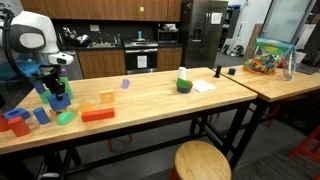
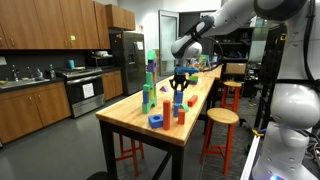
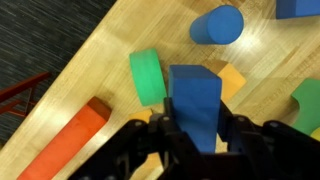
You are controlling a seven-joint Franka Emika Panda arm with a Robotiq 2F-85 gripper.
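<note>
Tool [image 3: 196, 128] clamped on blue block [image 3: 194, 95], held between its fingers. Green block [image 3: 147, 77] just beside the tool, orange block [image 3: 72, 137] near, blue cylinder [image 3: 218, 25] farther across the desk [image 3: 170, 30]. Block's lower end is held clear of the desk.

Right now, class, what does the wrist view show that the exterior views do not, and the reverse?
Only the wrist view: a close look at the fingers pressing both sides of the blue block. Only an exterior view: the green bowl and the toy bin. Both: the gripper shut on that block over the wooden table, coloured blocks around it.
</note>
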